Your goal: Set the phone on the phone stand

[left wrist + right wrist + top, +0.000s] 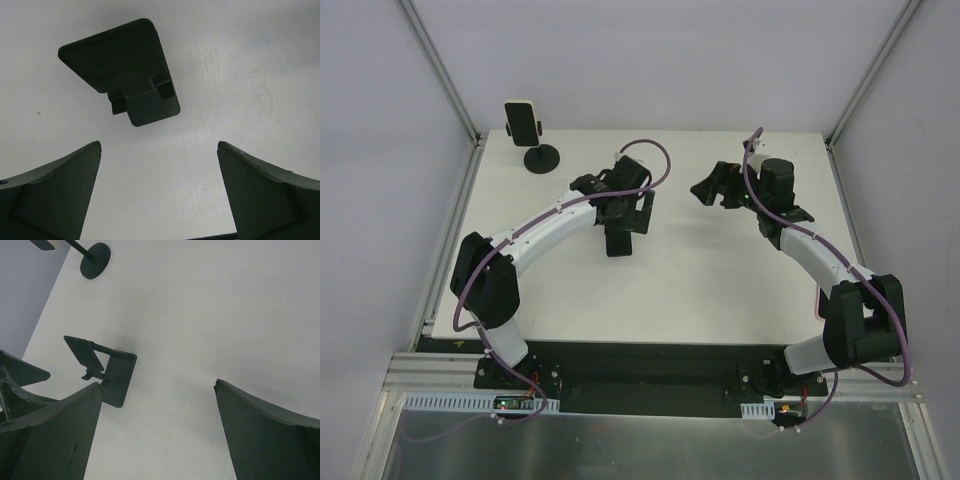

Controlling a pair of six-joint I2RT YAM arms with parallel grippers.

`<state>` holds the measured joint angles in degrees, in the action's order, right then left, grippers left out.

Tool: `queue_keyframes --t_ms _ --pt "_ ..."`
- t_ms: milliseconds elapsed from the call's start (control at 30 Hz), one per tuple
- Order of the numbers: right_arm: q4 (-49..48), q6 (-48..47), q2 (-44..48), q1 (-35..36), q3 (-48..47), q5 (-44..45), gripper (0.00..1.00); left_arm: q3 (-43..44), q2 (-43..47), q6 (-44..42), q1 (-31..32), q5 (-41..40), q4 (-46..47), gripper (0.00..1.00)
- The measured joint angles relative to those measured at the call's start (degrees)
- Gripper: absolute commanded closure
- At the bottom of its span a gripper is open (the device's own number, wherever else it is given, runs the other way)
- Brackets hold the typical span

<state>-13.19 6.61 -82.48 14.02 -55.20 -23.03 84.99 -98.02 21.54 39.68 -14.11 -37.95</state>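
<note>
Left pincer (159, 145): jaws spread wide and holding nothing, with only bare table (720, 290) between the two fingers. In the overhead view it hangs over the middle of the table, left of centre.
Phone (521, 120): upright in the holder of the round-foot stand (541, 158), at the far left corner of the table. It touches neither pincer.
Phone from left pincer: well apart, between 10 and 11 o'clock in the overhead view.
Flat-foot stand (125, 70): on the table just ahead of the left pincer, at about 11 o'clock from the gap in that wrist's view. Its tilted plate is bare, and it sits clear of both fingers.
Right pincer (158, 385): jaws also wide apart and empty. It sits right of centre and points toward the left arm.
Phone from right pincer: far off across the table, at about 10 o'clock in the overhead view.
Hidden, left wrist: the phone and the round-foot stand are out of this view.
Hidden, right wrist: the round foot shows at 11 o'clock. The dark shape on its stem is cut by the top edge, so phone and holder cannot be told apart there.
Hidden, overhead: the left pincer's body covers its own fingertips and part of the flat-foot stand. How near the two are cannot be told from this view.
</note>
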Motion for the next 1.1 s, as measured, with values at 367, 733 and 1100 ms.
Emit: queue_keyframes --t_ms 367,733,1100 --pt "-1.03 0.24 -1.64 -0.17 0.00 -0.28 0.04 5.38 -7.96 4.11 -5.29 0.04 0.11 0.01" --pt "-1.18 0.50 -3.43 -0.44 0.00 -0.50 0.03 8.98 -11.76 8.72 -4.87 -2.93 0.24 0.07" --pt "-1.38 0.92 -4.52 -0.83 0.00 -1.53 0.04 10.05 -13.03 10.78 -4.90 -6.05 -0.28 0.13"
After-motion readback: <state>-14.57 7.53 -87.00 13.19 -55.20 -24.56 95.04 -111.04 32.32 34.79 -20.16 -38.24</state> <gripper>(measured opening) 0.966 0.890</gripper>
